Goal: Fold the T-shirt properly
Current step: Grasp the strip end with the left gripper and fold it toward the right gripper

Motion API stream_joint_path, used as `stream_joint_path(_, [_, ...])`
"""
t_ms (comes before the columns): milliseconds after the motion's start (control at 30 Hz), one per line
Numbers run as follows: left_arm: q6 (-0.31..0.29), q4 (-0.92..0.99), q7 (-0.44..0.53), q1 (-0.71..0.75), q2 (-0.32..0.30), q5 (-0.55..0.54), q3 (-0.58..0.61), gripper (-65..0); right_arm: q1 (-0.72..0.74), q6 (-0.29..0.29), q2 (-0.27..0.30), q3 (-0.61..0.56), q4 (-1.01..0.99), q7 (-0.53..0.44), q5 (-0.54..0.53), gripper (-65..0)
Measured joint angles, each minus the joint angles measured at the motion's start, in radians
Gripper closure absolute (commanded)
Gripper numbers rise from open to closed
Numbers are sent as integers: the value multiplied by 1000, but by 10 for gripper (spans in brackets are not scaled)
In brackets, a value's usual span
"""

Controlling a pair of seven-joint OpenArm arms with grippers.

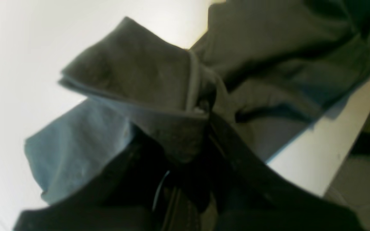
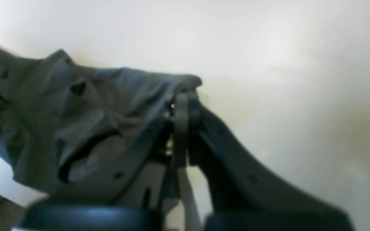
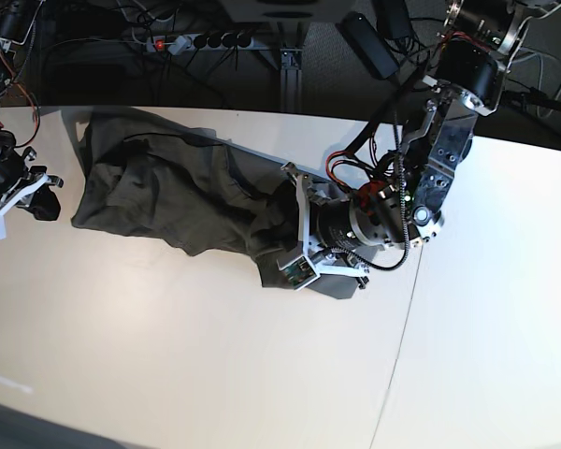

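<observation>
T-shirt [image 3: 168, 192] cloth is pinched in the left gripper only. In the left wrist view the left gripper [image 1: 201, 112] is clenched on a bunched fold of the dark olive-grey fabric, a seam or hem edge running right at the pinch point, and from there one flap sticks out to the left while the bulk of the cloth runs off to the upper right over the white bench [image 1: 18, 64]. In the base view this gripper [image 3: 285, 238] sits near the middle of the bench [image 3: 168, 355], well above the shirt's right end, its arm reaching in from the far right. In the right wrist view the right gripper [image 2: 181, 106] is closed and empty, and the cloth beyond it spreads away to the left in loose wrinkles and lies on the bench [image 2: 284, 64]. In the base view the right gripper [image 3: 37, 201] is at the far left edge, just beside the shirt's left end. Between the two, the shirt lies crumpled in a long band across the far left half of the bench, not flat. A black power strip [image 3: 201, 42] and cables lie beyond the far edge.
</observation>
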State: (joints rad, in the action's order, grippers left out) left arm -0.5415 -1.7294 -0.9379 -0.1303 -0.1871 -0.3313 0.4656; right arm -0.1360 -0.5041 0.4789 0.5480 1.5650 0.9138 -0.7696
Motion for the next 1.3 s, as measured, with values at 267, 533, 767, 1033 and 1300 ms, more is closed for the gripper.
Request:
stream_joint_path(267, [6,97,-6,0,87,69,2,0,0,0,0,0,0,0,0,0])
stream_joint_path(533, [7,100,-3,5,82,-11,87,-357,0,0,0,0,0,0,-4,0])
stream_joint_path(767, [7,100,-5,5,82,-67,152,-357,0,0,0,0,0,-4,-4,0])
stream_joint_path(1033, [-17,100,22,-3,85,-187,153,-356,0,0,-5,0,0,-4,-4,0])
stream_joint_path(1300, [-20,10,-35,-18,79,-201,40,-354,2,0,-11,76,0,-34,4,0])
